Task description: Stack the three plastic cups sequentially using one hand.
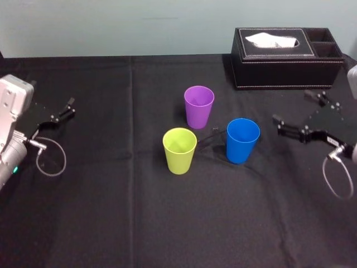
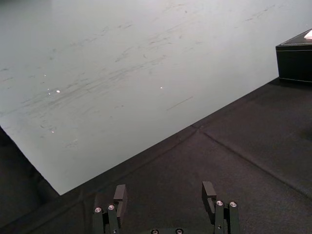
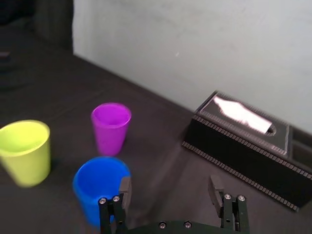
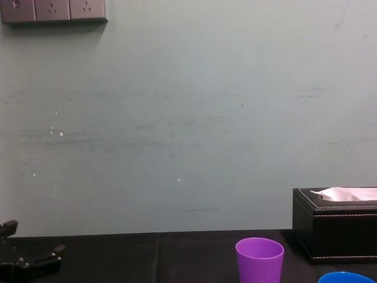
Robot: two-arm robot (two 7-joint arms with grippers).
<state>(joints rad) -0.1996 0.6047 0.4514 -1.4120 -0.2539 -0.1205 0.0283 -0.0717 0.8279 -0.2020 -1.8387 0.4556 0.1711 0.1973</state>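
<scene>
Three plastic cups are seen upright, mouths up, on the black tabletop [image 1: 167, 223], unstacked and set apart in a loose triangle. The purple cup [image 1: 198, 106] is placed farthest back. The yellow-green cup [image 1: 179, 151] is found nearer, to its left, and the bright blue cup [image 1: 242, 139] nearer, to its right. The right gripper [image 1: 291, 111] is held to the right of the blue cup, apart from it, fingers spread.
</scene>
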